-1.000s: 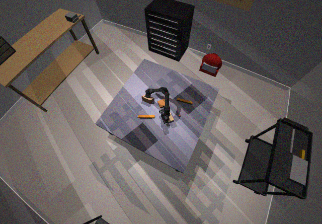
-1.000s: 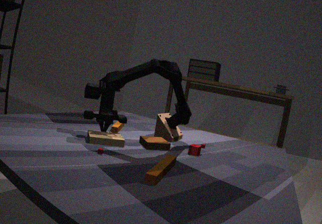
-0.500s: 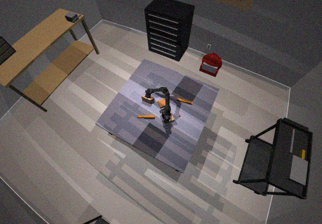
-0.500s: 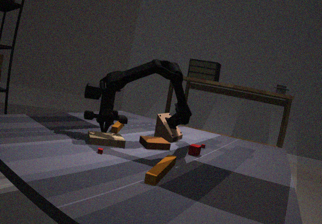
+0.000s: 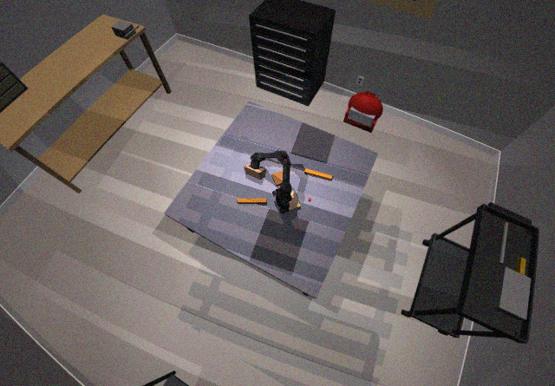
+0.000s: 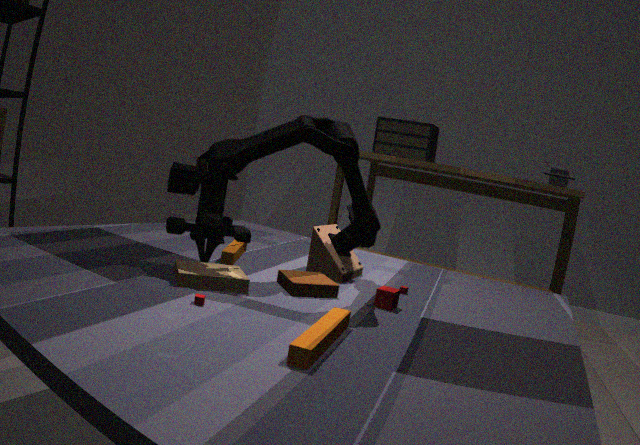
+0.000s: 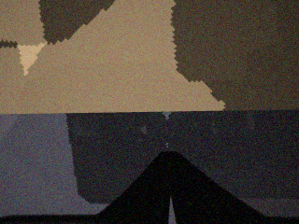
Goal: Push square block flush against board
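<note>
The board (image 5: pixel 254 173) (image 6: pixel 217 282) (image 7: pixel 117 70) is a pale wooden slab lying flat. The square block (image 5: pixel 277 178) (image 6: pixel 311 289) is browner and also lies flat, between the board and the arm's base. It stands turned at an angle, with a gap between it and the board. My gripper (image 5: pixel 255 166) (image 6: pixel 205 258) (image 7: pixel 168 160) is shut and empty, pointing down beside the board's far edge in the exterior view. The wrist view shows a dark strip of mat between the tips and the board's edge. Whether the fingers touch the board is hidden.
One orange bar (image 5: pixel 318 174) (image 6: pixel 317 338) and another orange bar (image 5: pixel 251 201) (image 6: pixel 233 252) lie on opposite sides of the pieces. A red cube (image 6: pixel 386 298) and a small red cube (image 6: pixel 199 299) also lie on the mat. The wooden base wedge (image 6: pixel 324 256) stands behind the block.
</note>
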